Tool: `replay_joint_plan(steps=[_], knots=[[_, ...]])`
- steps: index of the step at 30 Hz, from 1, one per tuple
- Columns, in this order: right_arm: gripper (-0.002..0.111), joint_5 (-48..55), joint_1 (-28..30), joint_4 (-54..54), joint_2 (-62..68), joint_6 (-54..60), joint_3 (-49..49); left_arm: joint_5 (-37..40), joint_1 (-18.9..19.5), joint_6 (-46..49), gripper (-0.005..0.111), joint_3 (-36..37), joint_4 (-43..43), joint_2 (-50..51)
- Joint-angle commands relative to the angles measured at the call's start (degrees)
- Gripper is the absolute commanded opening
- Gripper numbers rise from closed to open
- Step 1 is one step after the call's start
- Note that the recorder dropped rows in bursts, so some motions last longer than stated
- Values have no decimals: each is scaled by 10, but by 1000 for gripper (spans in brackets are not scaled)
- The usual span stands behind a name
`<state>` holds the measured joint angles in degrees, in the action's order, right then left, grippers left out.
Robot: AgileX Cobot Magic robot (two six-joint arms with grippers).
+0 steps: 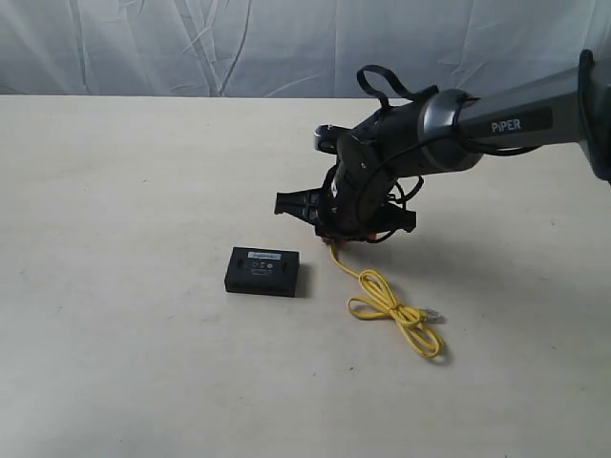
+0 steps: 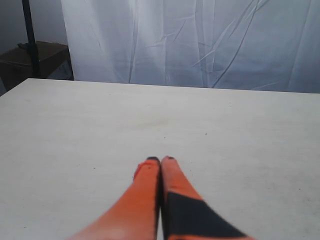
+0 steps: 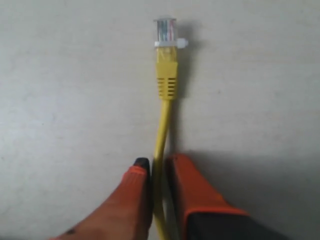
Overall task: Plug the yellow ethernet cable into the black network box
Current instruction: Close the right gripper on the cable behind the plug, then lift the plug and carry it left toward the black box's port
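Observation:
The black network box (image 1: 263,271) lies flat on the table with its white label up. My right gripper (image 3: 157,162) is closing on the yellow ethernet cable (image 3: 161,135), a short way behind its clear plug (image 3: 165,29), which sticks out past the fingertips just above the table. In the exterior view this right gripper (image 1: 332,239) hovers right of and slightly behind the box. The yellow ethernet cable (image 1: 387,301) trails from it into a loose loop on the table, ending in the other plug (image 1: 434,313). My left gripper (image 2: 160,159) is shut on nothing, over bare table.
A pale table (image 1: 124,191) carries everything, with a white curtain (image 1: 191,43) behind it. The right arm (image 1: 496,124) reaches in from the right edge. A dark stand and shelf (image 2: 30,50) sit beyond the table's far corner in the left wrist view.

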<state>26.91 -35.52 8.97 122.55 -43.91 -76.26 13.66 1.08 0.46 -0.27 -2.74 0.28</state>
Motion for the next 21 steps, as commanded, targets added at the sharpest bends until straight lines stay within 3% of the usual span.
replay_joint_plan(steps=[1,6,12,16,21], knots=[[-1,22,1,15,4,25,0,-4,1,-1,0,3,0,-3],[-1,54,1,30,-29,103,0,-4,1,-1,0,3,0,-3],[-1,119,1,26,-71,349,0,-4,1,-1,0,3,0,-3],[-1,127,1,15,-94,421,18,-4,1,-1,0,3,0,-3],[-1,148,1,-60,-139,534,42,-4,1,-1,0,3,0,-3]])
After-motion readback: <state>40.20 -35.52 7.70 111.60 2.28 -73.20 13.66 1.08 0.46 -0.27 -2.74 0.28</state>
